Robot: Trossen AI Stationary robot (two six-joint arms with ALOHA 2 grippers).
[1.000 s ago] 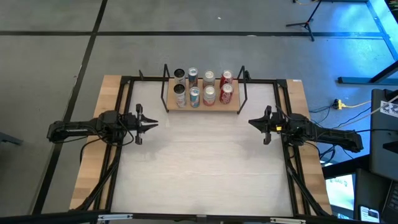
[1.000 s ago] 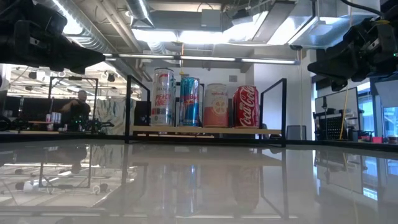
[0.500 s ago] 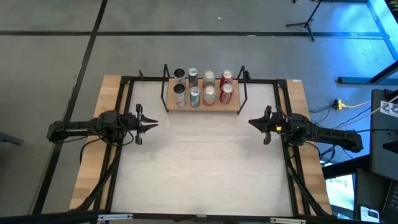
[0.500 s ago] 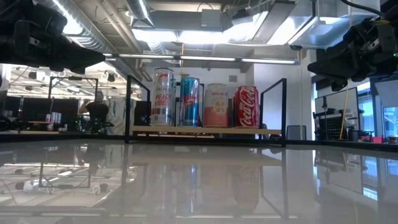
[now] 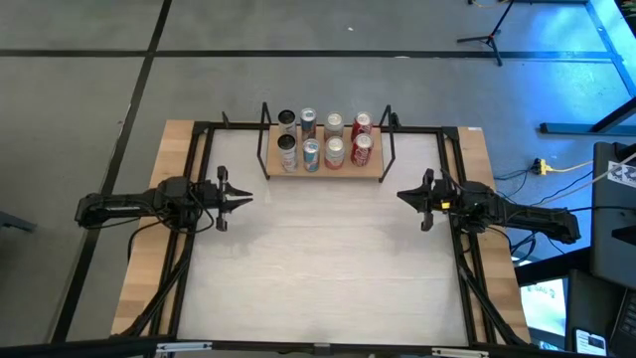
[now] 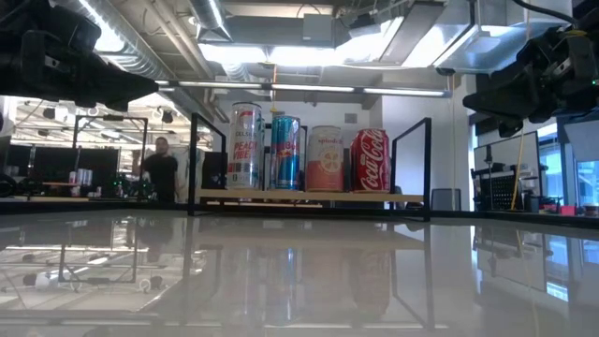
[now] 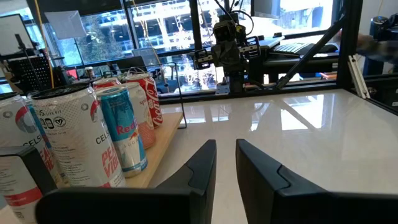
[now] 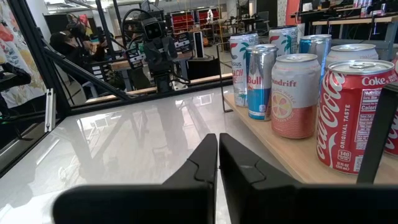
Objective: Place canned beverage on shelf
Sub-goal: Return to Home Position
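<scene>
The shelf (image 5: 323,171), a light-wood board with black rod uprights at both ends, stands at the table's far middle. Several cans stand upright on it in two rows. The near row shows in the low view: a white can (image 6: 246,145), a blue can (image 6: 284,153), a pale orange can (image 6: 325,159) and a red can (image 6: 371,161). My left gripper (image 5: 246,198) hovers at the table's left, pointing right, slightly open and empty (image 7: 225,149). My right gripper (image 5: 400,196) hovers at the table's right, pointing left, shut and empty (image 8: 218,142).
A black metal frame (image 5: 204,127) runs along the table's far edge and both sides. The white table top (image 5: 323,259) lies bare between the two arms. A person (image 6: 161,168) stands in the room beyond the table.
Both arms and the cans have kept still. The person in the room behind has walked rightward in the low view.
</scene>
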